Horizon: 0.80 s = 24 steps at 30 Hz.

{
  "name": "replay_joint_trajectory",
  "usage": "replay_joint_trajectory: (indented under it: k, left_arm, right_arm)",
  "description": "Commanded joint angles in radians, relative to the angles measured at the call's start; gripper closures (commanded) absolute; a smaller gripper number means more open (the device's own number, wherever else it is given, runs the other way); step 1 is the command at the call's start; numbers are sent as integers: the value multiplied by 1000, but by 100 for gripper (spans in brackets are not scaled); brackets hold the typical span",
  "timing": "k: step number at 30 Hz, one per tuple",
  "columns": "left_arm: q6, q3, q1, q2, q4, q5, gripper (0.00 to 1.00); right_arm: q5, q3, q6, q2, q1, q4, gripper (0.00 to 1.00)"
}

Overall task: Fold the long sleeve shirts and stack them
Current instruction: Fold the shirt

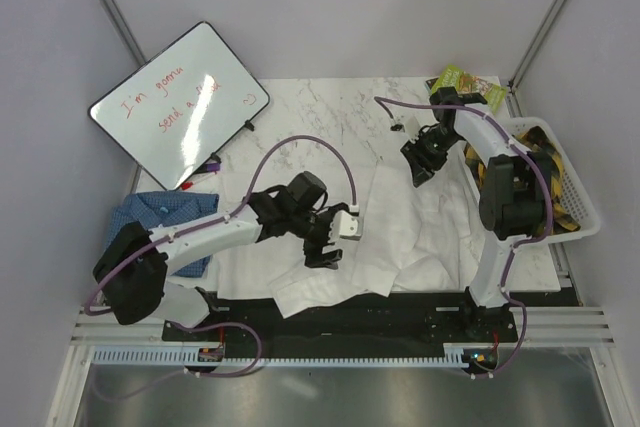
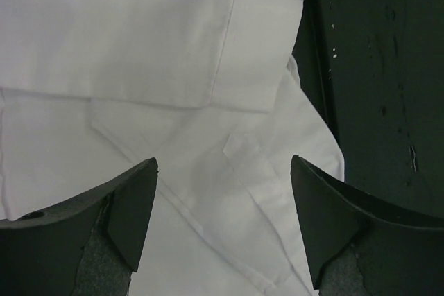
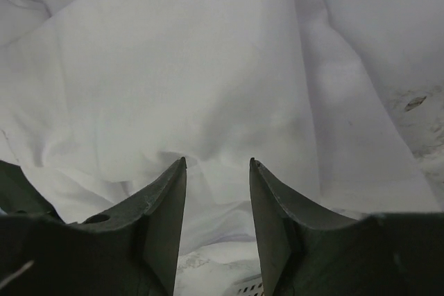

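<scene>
Top external view: the white shirt lies rumpled across the middle and right of the marble table. Its near hem spills onto the black base strip. The blue shirt sits at the left edge, partly under the left arm, and looks already folded. The left gripper hangs over the white shirt's near-left part. The right gripper hangs over its far-right part, near a white basket.

Left wrist view: the left gripper is spread wide and holds nothing. Below it the white shirt shows a sleeve cuff lying over other layers, with the dark strip just to the right. Closing here could catch the cuff together with the layers beneath, so a lift would drag a bunch rather than one sleeve. A pull toward the near edge could also slide more cloth off the table.

Right wrist view: the right gripper has its jaws parted only narrowly, with nothing between them. The white shirt lies in soft ridges beneath, and bare marble shows at the right. With so narrow a gap, the fingers may push a ridge flat instead of straddling it and come away empty. If one arm then pulls while the other has no hold, the fold will likely go skew.
</scene>
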Motion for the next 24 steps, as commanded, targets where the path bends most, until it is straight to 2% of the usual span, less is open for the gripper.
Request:
replay_joint_trajectory:
  k: [1, 3, 4, 5, 8, 13, 17, 24]
  left_arm:
    - [-84, -47, -176, -49, 179, -137, 17]
    - [-49, -81, -251, -80, 269, -231, 20]
    - [-20, -96, -323, -80, 287, -270, 22]
    - [-9, -96, -354, -68, 303, -336, 27]
    - [22, -108, -437, -29, 382, -412, 36]
    - [90, -122, -569, 29, 492, -507, 36]
    - [80, -81, -577, 142, 511, -559, 36]
    - [101, -44, -575, 241, 569, -594, 39]
  right_arm:
    - [-161, -74, -24, -131, -42, -48, 50]
    - [-196, -111, -25, -174, -42, -43, 50]
    - [-207, -134, -18, -181, -42, -43, 50]
    - [-216, -140, -15, -189, -43, -39, 50]
    - [-249, -153, 31, -204, -43, -11, 51]
    - [-279, -148, 45, -183, -42, -9, 51]
    - [-290, -142, 41, -175, -42, -9, 50]
    - [-287, -122, 28, -166, -42, -12, 49]
